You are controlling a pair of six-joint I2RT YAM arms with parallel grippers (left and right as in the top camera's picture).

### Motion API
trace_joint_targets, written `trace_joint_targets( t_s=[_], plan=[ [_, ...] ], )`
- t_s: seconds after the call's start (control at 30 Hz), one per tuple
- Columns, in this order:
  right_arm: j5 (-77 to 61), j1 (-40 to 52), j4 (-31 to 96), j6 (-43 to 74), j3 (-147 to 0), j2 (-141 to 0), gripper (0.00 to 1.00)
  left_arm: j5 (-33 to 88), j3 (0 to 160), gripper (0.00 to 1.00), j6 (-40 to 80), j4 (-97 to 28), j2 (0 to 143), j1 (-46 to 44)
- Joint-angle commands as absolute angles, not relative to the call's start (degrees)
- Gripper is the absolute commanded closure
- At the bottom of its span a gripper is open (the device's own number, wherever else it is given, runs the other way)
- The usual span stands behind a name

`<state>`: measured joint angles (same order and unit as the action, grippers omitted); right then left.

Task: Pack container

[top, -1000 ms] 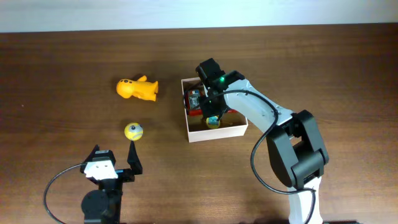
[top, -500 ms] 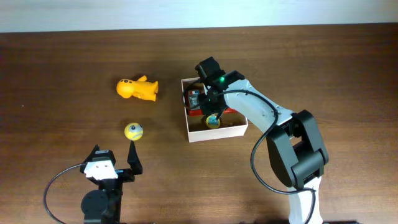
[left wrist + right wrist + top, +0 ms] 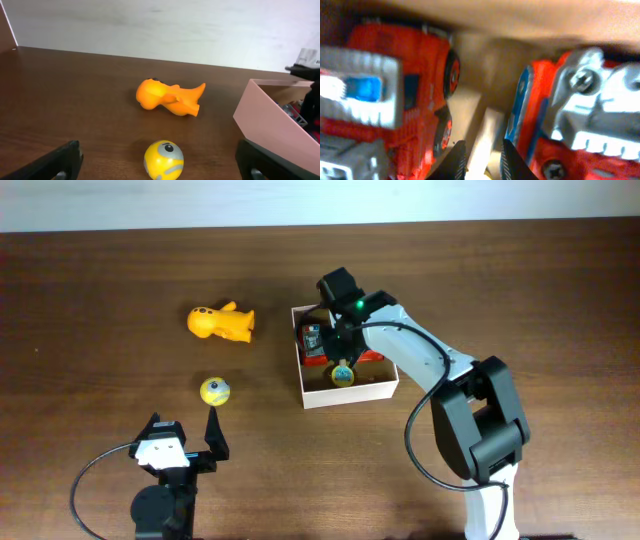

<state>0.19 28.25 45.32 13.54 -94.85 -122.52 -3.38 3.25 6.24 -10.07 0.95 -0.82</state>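
The container (image 3: 350, 395) is a small white-walled box at mid-table; its wall also shows in the left wrist view (image 3: 265, 130). Red toy vehicles (image 3: 316, 346) lie inside it. My right gripper (image 3: 343, 366) reaches down into the box and is nearly closed but empty. In the right wrist view the fingertips (image 3: 482, 162) sit close together between two red vehicles (image 3: 400, 100) (image 3: 580, 115). My left gripper (image 3: 183, 432) is open and empty, with a yellow ball (image 3: 215, 390) (image 3: 163, 159) just ahead of it. An orange duck-like toy (image 3: 222, 323) (image 3: 170, 96) lies farther back.
The table is dark brown wood, with a pale wall (image 3: 160, 25) behind it. The box's tan inner side (image 3: 545, 20) shows beyond the vehicles. The right arm (image 3: 420, 355) arches over the box's right side.
My right gripper has shifted slightly inside the box, uncovering more of the red toy on the left. The left arm and the toys on the table have not moved.
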Motion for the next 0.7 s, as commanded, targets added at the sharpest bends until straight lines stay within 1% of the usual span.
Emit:
trace_joint_targets(
  t_s=[0.0,0.33,0.67],
  plan=[
    [0.7,27.4,45.2,14.2,-97.1,-122.3,0.81,-2.7,2.9,0.01,6.3,-9.9,0.8,-0.6],
    [-0.1,27.3,46.2,14.2,-97.6,-122.3,0.81,-2.8,2.9,0.01,6.3,-9.9,0.8,-0.6],
    [-5.0,27.4,53.0,14.2,-97.6,-122.3,0.82,-2.8,2.9,0.01,6.3,-9.9,0.8,-0.6]
  ],
)
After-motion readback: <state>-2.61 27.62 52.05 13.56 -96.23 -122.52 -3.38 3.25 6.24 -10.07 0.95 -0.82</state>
